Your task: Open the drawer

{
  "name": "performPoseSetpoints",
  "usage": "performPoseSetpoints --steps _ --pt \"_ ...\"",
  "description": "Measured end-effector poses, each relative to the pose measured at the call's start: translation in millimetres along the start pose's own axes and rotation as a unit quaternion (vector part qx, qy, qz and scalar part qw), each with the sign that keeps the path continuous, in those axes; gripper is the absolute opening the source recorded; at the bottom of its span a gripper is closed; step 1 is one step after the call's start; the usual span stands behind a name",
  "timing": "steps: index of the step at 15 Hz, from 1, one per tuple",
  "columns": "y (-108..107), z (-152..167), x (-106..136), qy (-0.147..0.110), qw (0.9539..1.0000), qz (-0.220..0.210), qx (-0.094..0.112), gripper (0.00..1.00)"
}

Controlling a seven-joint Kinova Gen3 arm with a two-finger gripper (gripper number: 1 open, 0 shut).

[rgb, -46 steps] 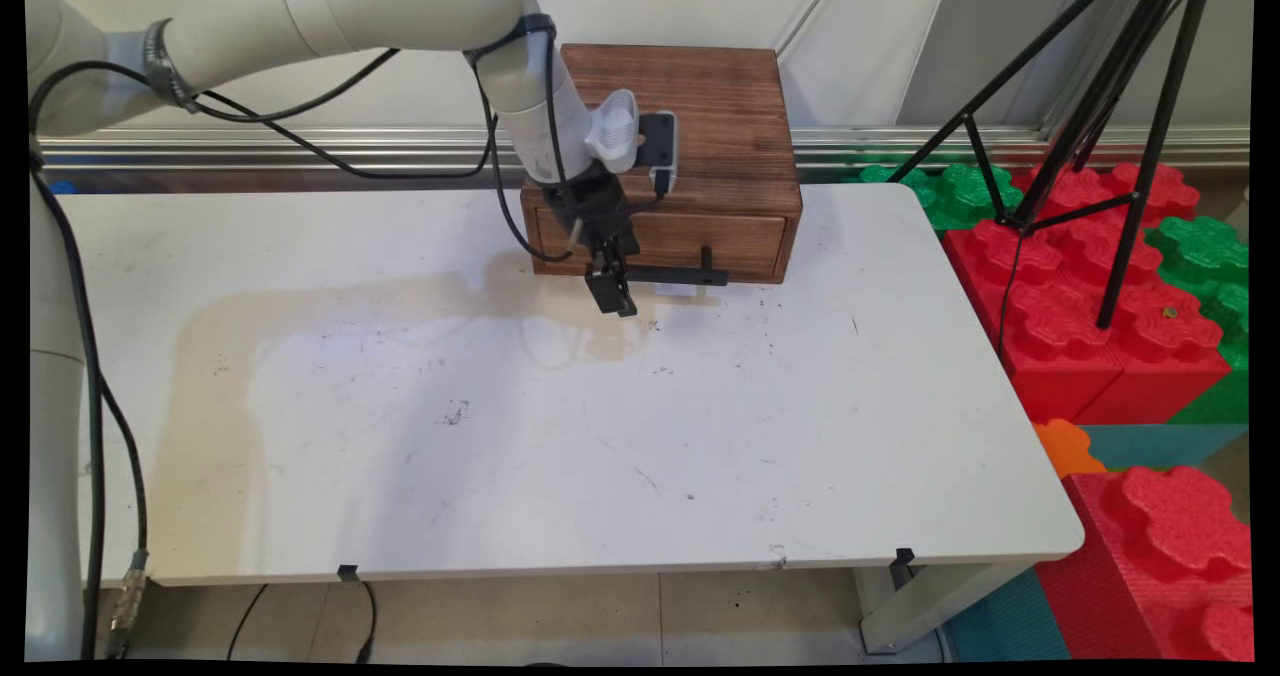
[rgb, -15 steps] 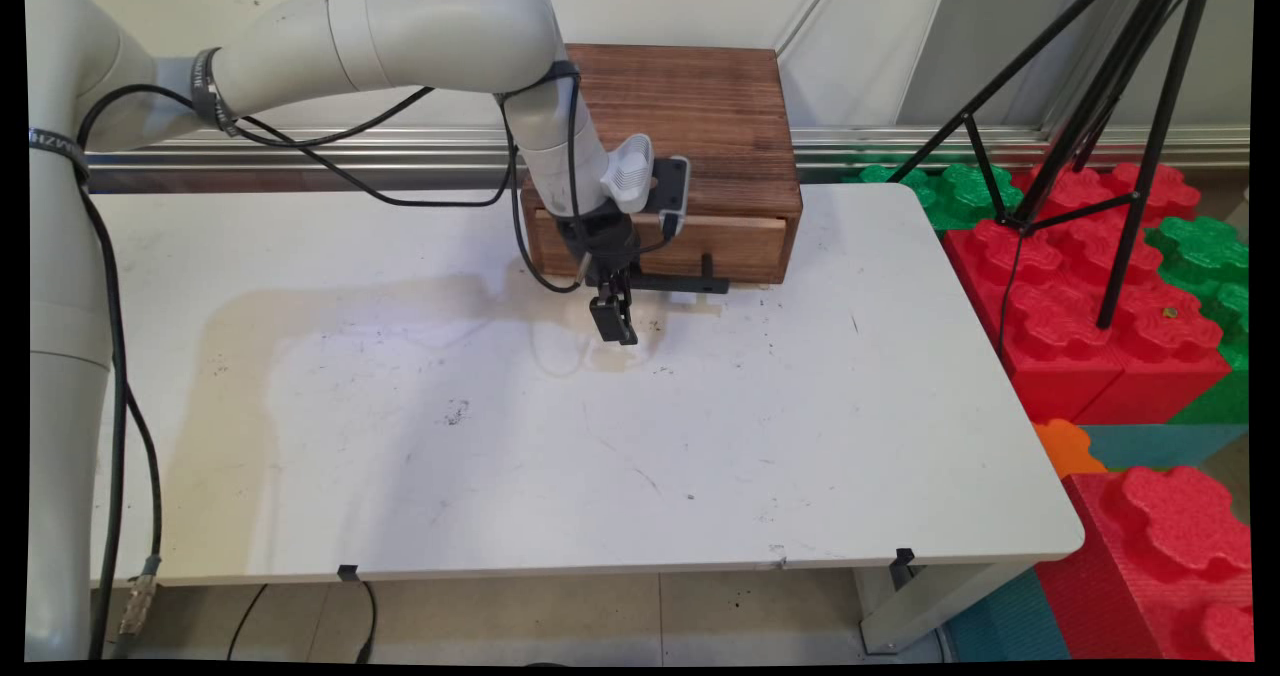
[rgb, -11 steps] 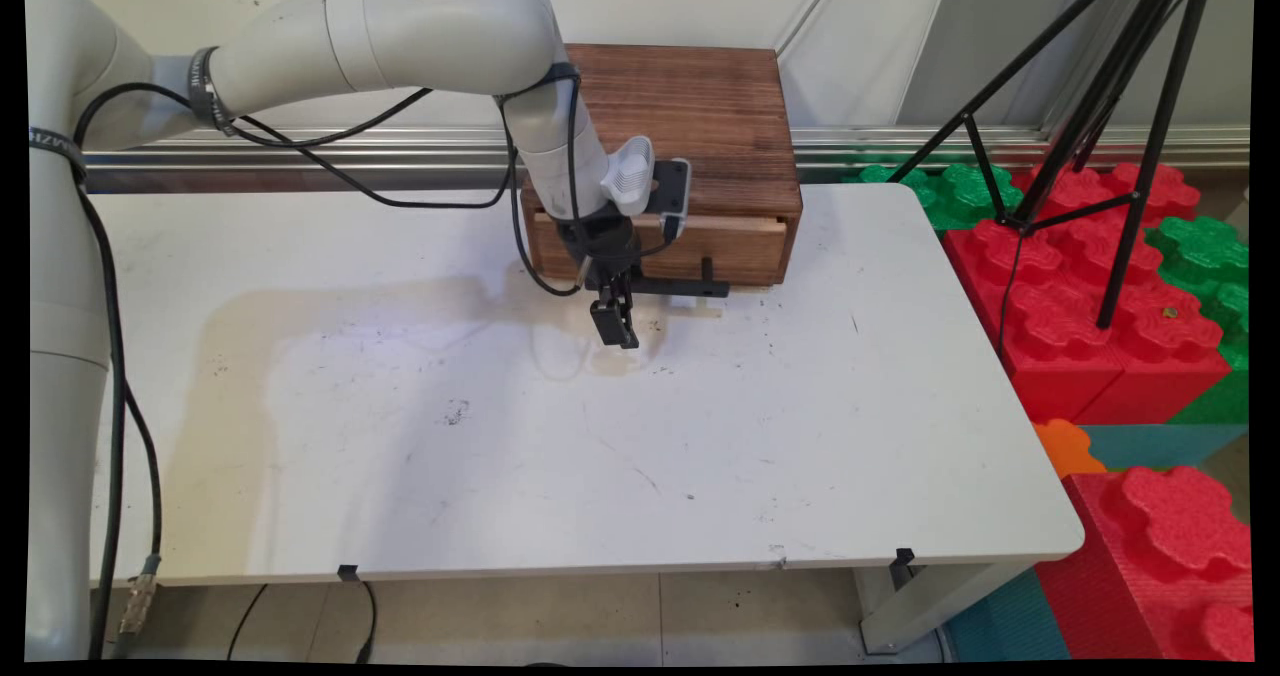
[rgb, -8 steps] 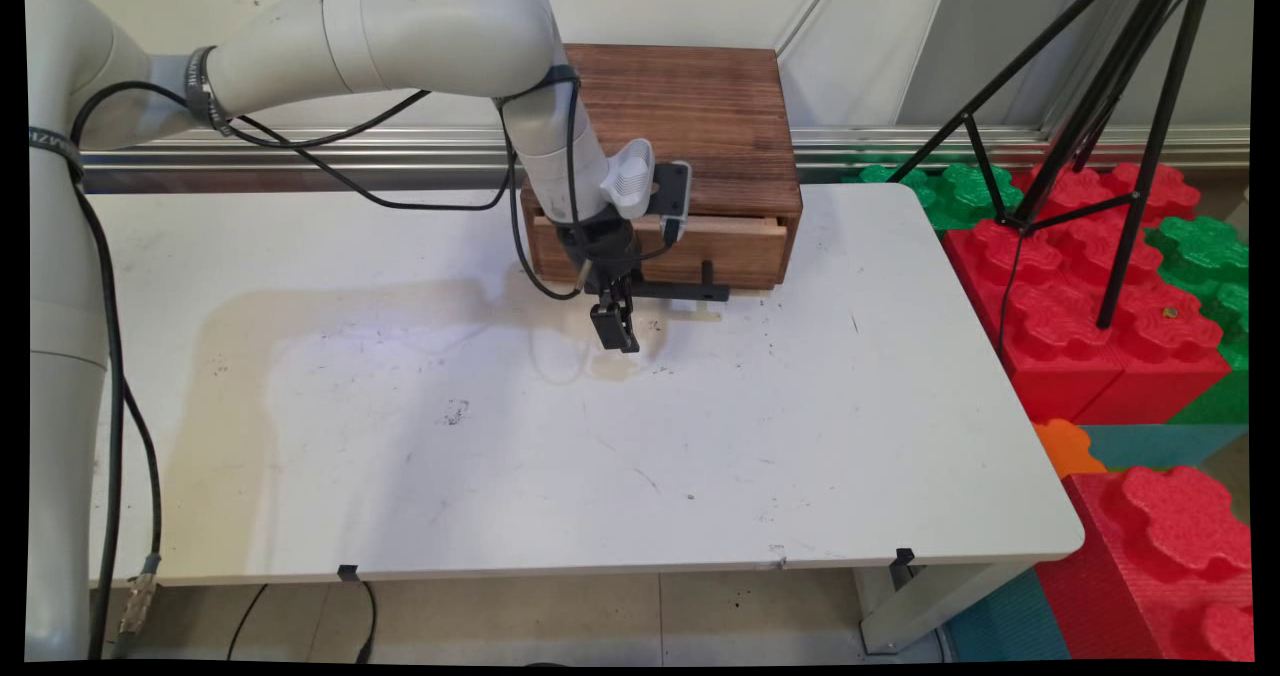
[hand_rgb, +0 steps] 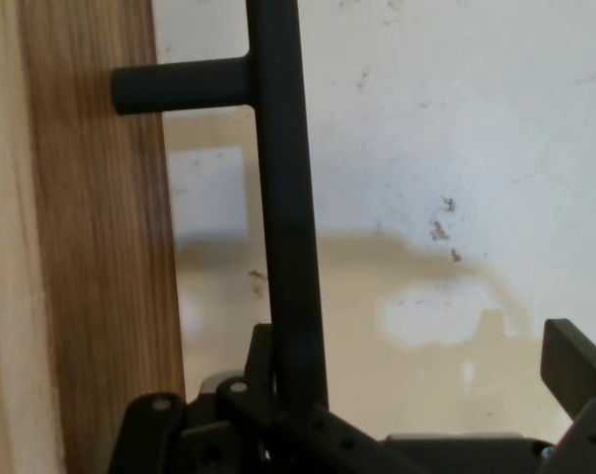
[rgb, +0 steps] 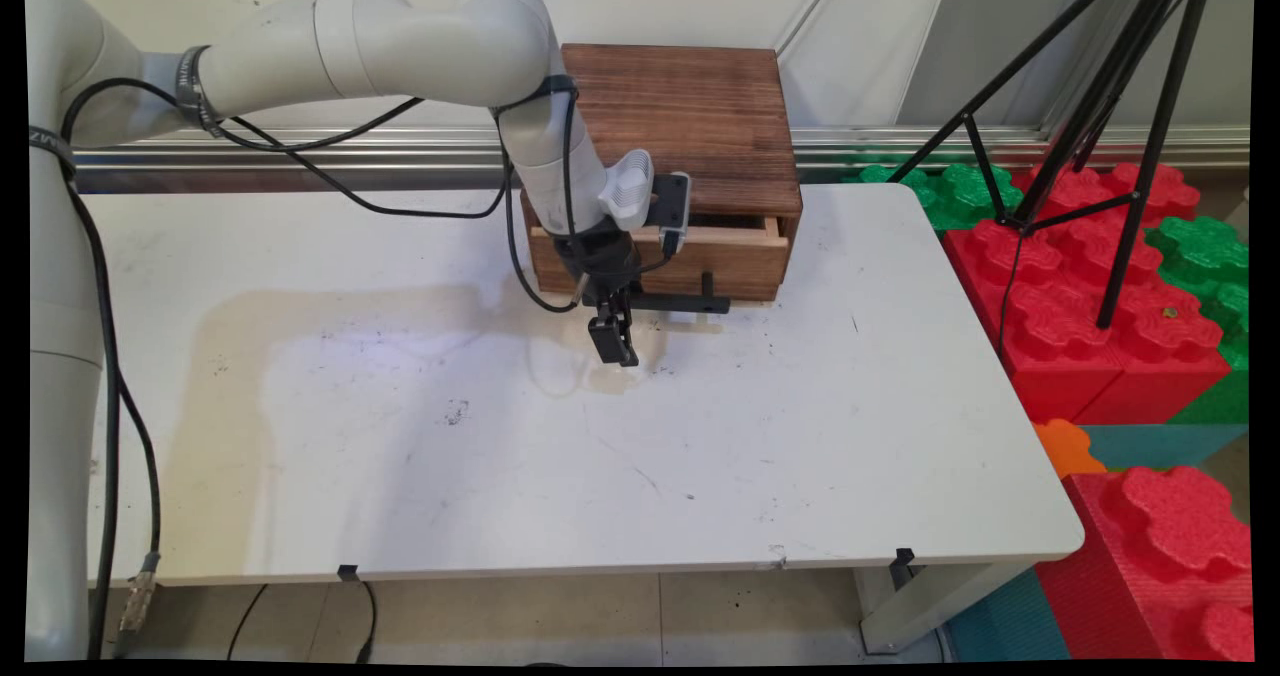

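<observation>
Black handle bar (rgb: 672, 304) just below frame centre in the main view, lying across the front of the wooden drawer (rgb: 740, 256) and held off it by a short post (rgb: 708, 286). Drawer slightly out of the dark wooden box (rgb: 680, 116); thin gap and pale top edge showing under the box lid. Box at upper centre, at the far edge of the white table (rgb: 500, 456).

Gripper (rgb: 612, 341) pointing down at the left end of the bar, tips close to the tabletop. In the hand view, bar (hand_rgb: 283, 197) running up from the linkage at bottom centre, post (hand_rgb: 180, 86) branching left to the drawer front (hand_rgb: 101, 296). Claw apart: right finger (hand_rgb: 574, 365) well clear at the right edge, nothing clamped. Left finger mostly hidden behind the bar; probably against it on the drawer side, but contact not clear.

Hold sits far off the bar's middle, near its left end, so a sideways load on the drawer looks likely; worth keeping the hand square to the drawer front and the tips off the table.

Outward: beige shadow of the arm across the left half of the table, black cables (rgb: 350, 171) looping from the arm at upper left, black tripod (rgb: 1100, 106) and red and green foam blocks (rgb: 1100, 306) at the right edge.
</observation>
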Motion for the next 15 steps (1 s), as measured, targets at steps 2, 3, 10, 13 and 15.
performPoseSetpoints --steps 2,3,10,13,15 --pt "3.7 0.1 0.3 0.001 1.0000 0.000 -0.002 1.00" --pt "6.1 0.2 0.7 0.001 1.0000 0.000 -0.004 1.00" --pt "19.8 0.1 3.3 0.004 0.9999 -0.004 -0.011 1.00" --pt "26.4 -0.3 4.7 0.006 0.9999 -0.005 -0.015 1.00" --pt "30.4 -0.5 5.3 0.007 0.9998 -0.007 -0.017 1.00"
